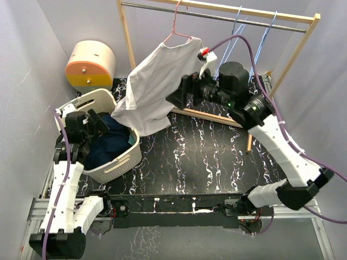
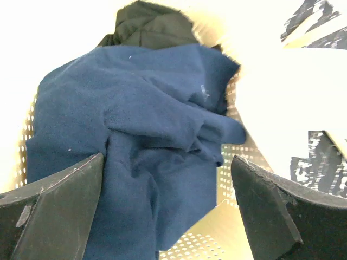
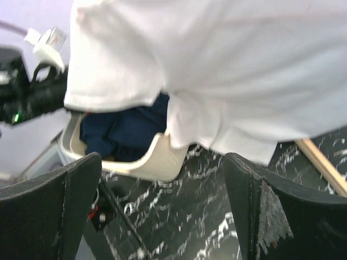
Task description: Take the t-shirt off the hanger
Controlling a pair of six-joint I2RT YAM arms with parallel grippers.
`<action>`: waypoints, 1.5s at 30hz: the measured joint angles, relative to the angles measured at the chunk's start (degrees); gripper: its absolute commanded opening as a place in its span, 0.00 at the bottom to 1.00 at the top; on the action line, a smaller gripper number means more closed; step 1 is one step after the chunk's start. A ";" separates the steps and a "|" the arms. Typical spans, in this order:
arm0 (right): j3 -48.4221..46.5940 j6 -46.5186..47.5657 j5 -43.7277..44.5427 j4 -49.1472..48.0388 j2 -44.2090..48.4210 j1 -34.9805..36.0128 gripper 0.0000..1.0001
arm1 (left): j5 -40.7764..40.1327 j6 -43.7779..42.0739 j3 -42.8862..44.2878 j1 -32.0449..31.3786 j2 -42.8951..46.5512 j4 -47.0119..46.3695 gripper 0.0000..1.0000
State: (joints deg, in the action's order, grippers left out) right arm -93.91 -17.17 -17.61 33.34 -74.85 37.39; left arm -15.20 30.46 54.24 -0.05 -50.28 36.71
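A white t-shirt (image 1: 149,86) hangs on a pink hanger (image 1: 177,30) from the rail of a wooden rack (image 1: 217,16); its hem drapes toward the basket. My right gripper (image 1: 179,96) is open and empty, right beside the shirt's lower right side. In the right wrist view the shirt (image 3: 217,65) fills the top, above the open jaws (image 3: 162,216). My left gripper (image 1: 100,123) is open and empty over the basket; the left wrist view shows its jaws (image 2: 168,216) spread above dark blue cloth (image 2: 135,135).
A cream laundry basket (image 1: 116,162) with dark blue clothes stands at the left. A yellow-and-orange rounded box (image 1: 89,65) sits at the back left. Blue hangers (image 1: 238,32) hang on the rail at the right. The rack's wooden base bar (image 1: 211,116) lies on the black marbled table (image 1: 200,157).
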 measured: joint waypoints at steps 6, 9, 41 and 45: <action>-14.12 -2.80 4.20 -3.32 -10.93 0.00 0.97 | 1.92 -0.20 1.66 0.00 5.79 -1.14 0.97; -19.41 -4.66 6.84 -6.29 -14.93 0.00 0.96 | 2.67 -0.37 2.49 0.00 7.10 -1.33 0.97; -22.01 -2.03 46.05 2.95 -19.43 7.45 0.64 | 6.99 -2.34 4.92 0.00 8.31 -3.80 0.94; -15.65 -0.92 48.76 4.39 -11.98 6.91 0.70 | 7.28 -2.69 4.92 0.00 7.78 -4.17 0.93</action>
State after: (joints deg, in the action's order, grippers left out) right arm -109.56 -18.09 31.16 37.74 -86.83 44.29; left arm -7.92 27.77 59.16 -0.05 -42.50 32.53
